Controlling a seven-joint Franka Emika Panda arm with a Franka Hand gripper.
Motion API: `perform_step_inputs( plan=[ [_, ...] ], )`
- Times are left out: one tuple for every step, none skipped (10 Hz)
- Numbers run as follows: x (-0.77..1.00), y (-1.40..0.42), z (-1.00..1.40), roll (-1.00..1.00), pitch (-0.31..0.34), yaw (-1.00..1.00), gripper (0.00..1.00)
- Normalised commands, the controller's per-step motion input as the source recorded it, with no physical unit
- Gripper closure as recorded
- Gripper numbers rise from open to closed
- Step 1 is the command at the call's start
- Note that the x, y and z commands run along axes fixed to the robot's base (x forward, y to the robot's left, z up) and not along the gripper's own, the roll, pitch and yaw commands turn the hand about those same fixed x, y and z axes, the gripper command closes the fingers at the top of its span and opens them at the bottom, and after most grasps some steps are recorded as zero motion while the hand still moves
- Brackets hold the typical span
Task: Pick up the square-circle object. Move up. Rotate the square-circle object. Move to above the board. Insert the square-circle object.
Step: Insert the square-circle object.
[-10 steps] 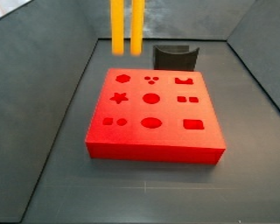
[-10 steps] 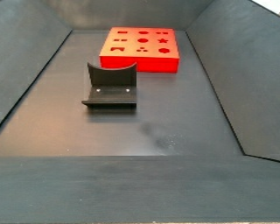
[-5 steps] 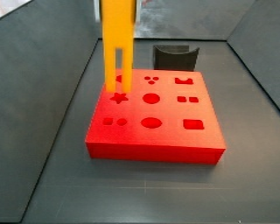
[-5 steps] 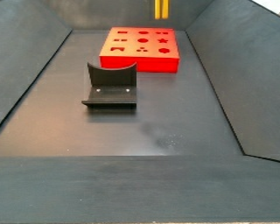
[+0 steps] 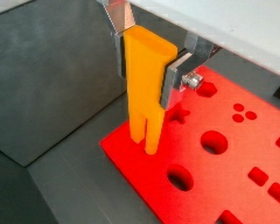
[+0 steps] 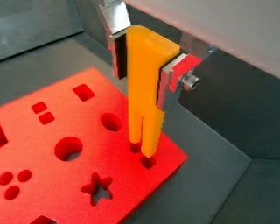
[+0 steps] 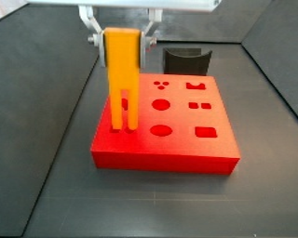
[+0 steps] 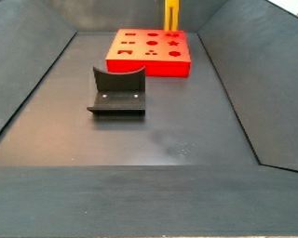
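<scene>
Above the bright red board (image 7: 164, 130), near its corner, my gripper (image 5: 149, 59) clamps the square-circle object (image 5: 146, 87) between flat silver fingers (image 5: 178, 74). It is a smooth orange-yellow bar held upright, two short prongs pointing down, their tips at the board's matte top among darker cut-outs. Open dark floor surrounds the board; the fixture (image 8: 118, 89) stands well apart.

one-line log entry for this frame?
phase: insert | tool: shut on square-circle object | piece: upright, prongs down at board corner cut-out | seated: cannot tell | holder: empty
</scene>
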Motion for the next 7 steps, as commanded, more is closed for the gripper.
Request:
perform_step_inputs(
  plan=[
    [0.0, 0.0, -0.13, 0.04, 0.027, 0.0, 1.0],
    [0.0, 0.05, 0.0, 0.06, 0.083, 0.0, 1.0],
    [0.0, 0.07, 0.0, 0.06, 0.073, 0.0, 1.0],
    [0.0, 0.07, 0.0, 0.06, 0.081, -0.01, 1.0],
    [0.0, 0.0, -0.07, 0.02, 0.044, -0.03, 1.0],
    [0.04, 0.0, -0.17, 0.01, 0.031, -0.1, 1.0],
    [0.0, 0.0, -0.21, 0.03, 0.044, -0.11, 1.0]
  ],
)
